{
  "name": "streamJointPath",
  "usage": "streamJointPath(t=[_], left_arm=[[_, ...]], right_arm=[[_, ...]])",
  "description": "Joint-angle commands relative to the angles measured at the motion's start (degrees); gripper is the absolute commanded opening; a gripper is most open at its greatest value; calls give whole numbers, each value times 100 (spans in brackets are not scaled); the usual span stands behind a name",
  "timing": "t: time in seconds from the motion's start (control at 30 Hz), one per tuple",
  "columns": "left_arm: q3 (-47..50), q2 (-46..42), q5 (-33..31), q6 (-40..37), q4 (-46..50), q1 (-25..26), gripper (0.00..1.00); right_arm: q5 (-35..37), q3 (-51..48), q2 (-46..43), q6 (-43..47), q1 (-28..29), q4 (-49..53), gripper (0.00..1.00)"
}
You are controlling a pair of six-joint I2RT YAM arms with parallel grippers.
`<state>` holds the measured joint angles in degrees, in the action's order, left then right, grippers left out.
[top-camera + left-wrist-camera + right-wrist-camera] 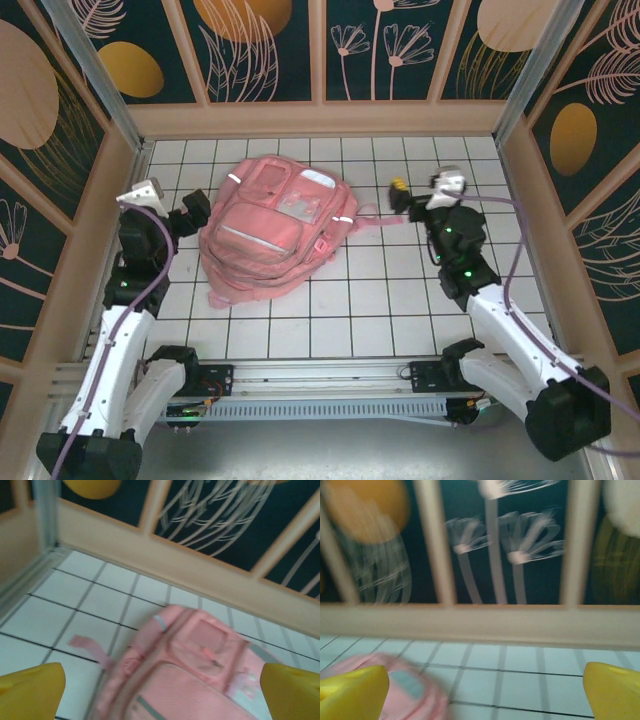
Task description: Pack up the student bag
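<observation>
1. I see the student bag (275, 232) lying flat on the tiled table (400, 300) between the 2 arms, nearer the left.
2. The left gripper (193, 208) and right gripper (400, 195) are spread wide, holding nothing.
3. I judge packing finished: the bag is ungrasped and nothing remains.

even bright overhead light, soft shadows; both wrist views blurred, right worst
</observation>
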<state>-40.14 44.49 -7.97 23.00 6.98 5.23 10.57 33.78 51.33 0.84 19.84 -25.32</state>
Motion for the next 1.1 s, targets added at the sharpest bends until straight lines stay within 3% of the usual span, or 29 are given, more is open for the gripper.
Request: streamJointPath(t=[0.0, 0.1, 0.2, 0.3, 0.4, 0.5, 0.57, 0.7, 0.8, 0.87, 0.93, 1.0, 1.07], left_arm=[[1025, 117, -743, -752, -1790, -1, 99], [1844, 378, -672, -1256, -3168, -30, 99], [2326, 805, -821, -1500, -4110, -126, 99], [2489, 1227, -720, -1687, -4561, -181, 99], [2986, 1426, -690, -1683, -5480, -181, 99], [3353, 1721, -955, -1798, -6249, -195, 99], [3416, 1979, -751, -1825, -6598, -240, 99], [3361, 2488, -390, -1703, -7282, -251, 99], [2917, 3107, -125, -1922, -7366, -252, 99], [2759, 3370, -304, -1971, -7496, -271, 99], [2687, 3798, -435, -1827, -7681, -355, 99], [2865, 4475, -275, -1935, -8790, -368, 99], [2760, 4220, -242, -1925, -8101, -373, 99]], right_arm=[[760, -565, -145, -368, -647, -266, 99], [1219, -1078, -111, -582, -972, -294, 99], [1074, -1716, -77, -757, -1231, -725, 99], [902, -2346, 218, -893, -1376, -1670, 99], [538, -2936, 853, -438, -1397, -3369, 99], [365, -2949, 1787, -286, -1512, -4300, 99], [63, -2866, 2285, -118, -1589, -4966, 99], [-191, -2342, 3112, -76, -1812, -4855, 99], [-605, -2454, 4005, -80, -1978, -6086, 99], [-1157, -2077, 3780, -147, -2141, -4860, 99], [-1333, -2155, 3804, -160, -2224, -5078, 99], [-1330, -2146, 3806, -146, -2219, -5074, 99], [-1297, -2130, 3800, -154, -2220, -5039, 99]])
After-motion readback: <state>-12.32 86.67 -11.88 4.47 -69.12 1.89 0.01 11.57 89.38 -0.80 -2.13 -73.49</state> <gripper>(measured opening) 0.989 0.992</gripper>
